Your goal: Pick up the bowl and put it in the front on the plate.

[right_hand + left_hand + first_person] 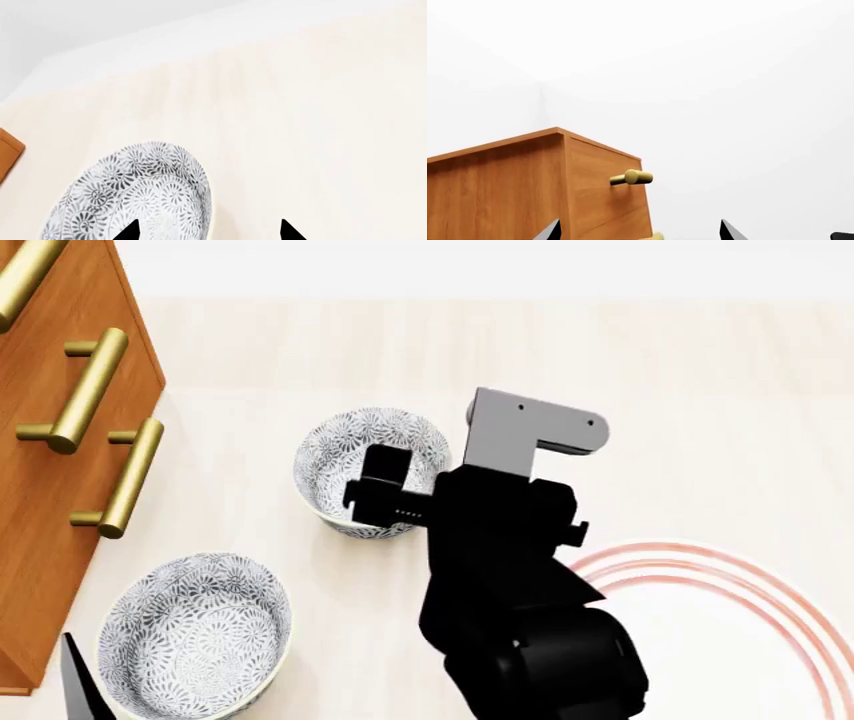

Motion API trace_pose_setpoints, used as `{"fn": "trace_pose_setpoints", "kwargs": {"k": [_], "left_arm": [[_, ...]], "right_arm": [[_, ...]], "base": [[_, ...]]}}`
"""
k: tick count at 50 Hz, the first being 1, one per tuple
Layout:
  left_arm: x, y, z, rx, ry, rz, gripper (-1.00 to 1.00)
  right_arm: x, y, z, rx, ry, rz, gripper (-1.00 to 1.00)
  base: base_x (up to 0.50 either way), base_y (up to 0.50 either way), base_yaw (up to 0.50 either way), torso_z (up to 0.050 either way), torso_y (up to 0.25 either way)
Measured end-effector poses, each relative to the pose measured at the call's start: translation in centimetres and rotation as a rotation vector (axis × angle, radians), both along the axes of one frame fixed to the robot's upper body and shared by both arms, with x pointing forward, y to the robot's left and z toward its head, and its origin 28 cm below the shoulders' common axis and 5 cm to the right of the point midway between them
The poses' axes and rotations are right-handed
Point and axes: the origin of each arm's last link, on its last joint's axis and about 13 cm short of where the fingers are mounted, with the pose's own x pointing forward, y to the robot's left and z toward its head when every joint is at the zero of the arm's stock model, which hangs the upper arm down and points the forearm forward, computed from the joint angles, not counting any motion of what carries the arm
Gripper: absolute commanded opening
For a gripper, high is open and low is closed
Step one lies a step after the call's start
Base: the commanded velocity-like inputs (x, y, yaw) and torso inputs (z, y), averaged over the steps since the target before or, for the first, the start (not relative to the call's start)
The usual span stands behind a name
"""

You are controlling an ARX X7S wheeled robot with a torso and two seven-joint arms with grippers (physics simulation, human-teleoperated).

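Note:
Two look-alike print bowls show in the head view. The farther bowl point(350, 455) stands upright on the pale surface, and my right gripper point(387, 495) is at its right rim. In the right wrist view this bowl point(133, 192) lies under my right gripper point(207, 232), which is open wide, one fingertip over the inside and the other outside the rim. The plate point(787, 615), white with red rings, lies at the lower right, partly hidden by my right arm. My left gripper point(640, 232) is open and holds nothing, facing the cabinet.
A second print bowl point(200, 635) stands near the lower left. A wooden cabinet point(54, 510) with brass handles point(127, 475) runs along the left; the left wrist view shows the cabinet point(507, 190) and one brass handle point(632, 177). A left fingertip point(80, 685) shows beside the near bowl.

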Motion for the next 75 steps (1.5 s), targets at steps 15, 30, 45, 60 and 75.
{"fn": "trace_pose_setpoints", "kwargs": {"k": [15,30,45,60,75], "left_arm": [[0.0,0.0,0.0,-0.001,0.003,-0.001,1.0],[0.0,0.0,-0.1,0.001,0.007,-0.005,1.0],[0.0,0.0,-0.2,0.002,0.011,-0.009,1.0],[0.0,0.0,-0.3,0.005,0.014,-0.012,1.0],[-0.1,-0.1,-0.3,0.007,0.019,-0.015,1.0]], "right_arm": [[0.0,0.5,0.2,0.025,0.017,0.006,1.0],[0.8,0.7,0.8,0.053,0.027,-0.011,1.0],[1.1,0.9,0.2,0.047,0.044,-0.022,1.0],[1.2,1.3,-0.2,0.04,0.057,-0.017,1.0],[1.3,1.5,-0.5,0.04,0.07,-0.021,1.0]], "base": [[0.0,0.0,0.0,0.0,0.0],[0.0,0.0,0.0,0.0,0.0],[0.0,0.0,0.0,0.0,0.0],[0.0,0.0,0.0,0.0,0.0],[0.0,0.0,0.0,0.0,0.0]]}}
